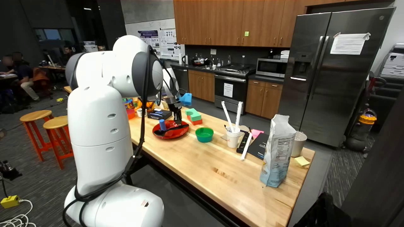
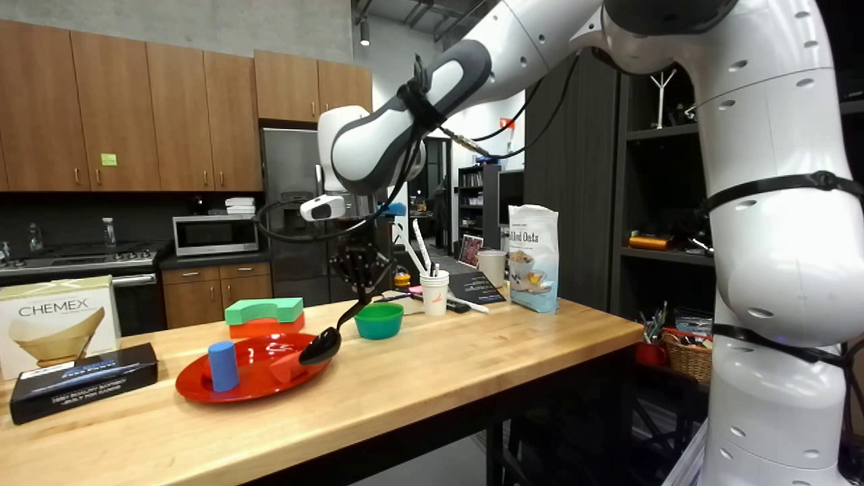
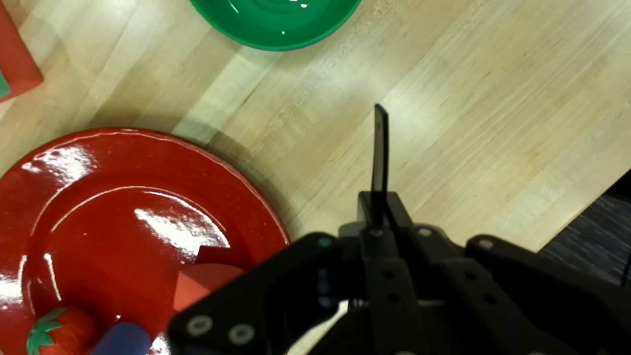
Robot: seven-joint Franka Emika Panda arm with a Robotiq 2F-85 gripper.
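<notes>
My gripper [image 3: 380, 204] is shut on the handle of a black spoon [image 2: 322, 345]. In the wrist view, the handle end [image 3: 381, 153] sticks out past the fingertips; the bowl end is hidden there. In an exterior view the spoon slants down, its bowl over the near right rim of a red plate [image 2: 253, 381]. On the plate are a blue cylinder [image 2: 223, 366], a red block [image 3: 207, 281] and a toy strawberry [image 3: 64, 333]. A green bowl [image 2: 379, 320] stands close to the plate, appearing behind the gripper in that exterior view.
A green arch block [image 2: 264, 310] lies on a red block [image 2: 266, 328] behind the plate. White cups [image 2: 434, 297] with tall straws, a dark booklet [image 1: 258, 146] and an oats bag [image 2: 533, 260] stand farther along the wooden table. A black box [image 2: 84, 381] and Chemex box [image 2: 61, 324] are together on the other side of the plate.
</notes>
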